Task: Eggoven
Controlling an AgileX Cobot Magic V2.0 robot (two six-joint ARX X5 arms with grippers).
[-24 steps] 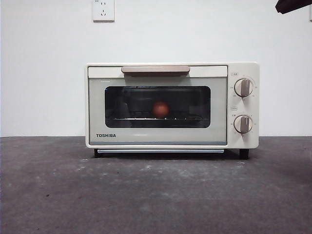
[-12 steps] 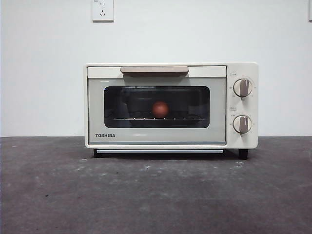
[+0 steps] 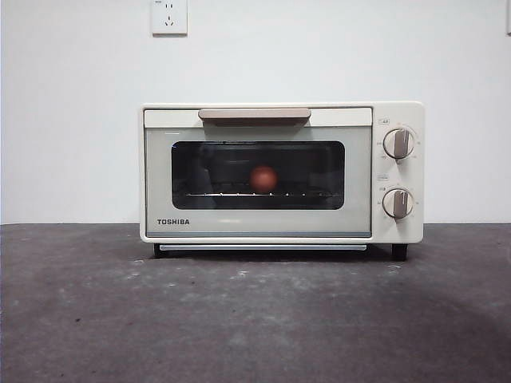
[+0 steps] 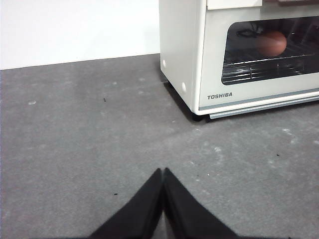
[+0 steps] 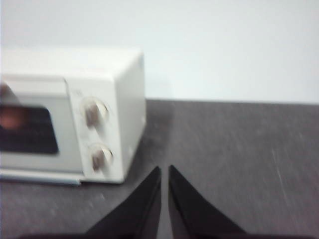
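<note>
Dark grey table (image 3: 255,319); white wall (image 3: 72,120) behind; seemingly a socket (image 3: 169,16) up high

A plain white wall (image 3: 72,120) carrying a white socket (image 3: 169,16) rises behind the dark grey, scuffed tabletop (image 3: 255,319).

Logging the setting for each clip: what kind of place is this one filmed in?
Probably a lab or test bench, not a home kitchen: a lone TOSHIBA toaster oven with a round reddish object inside sits on a bare dark grey table against a plain white wall with one wall socket.
</note>
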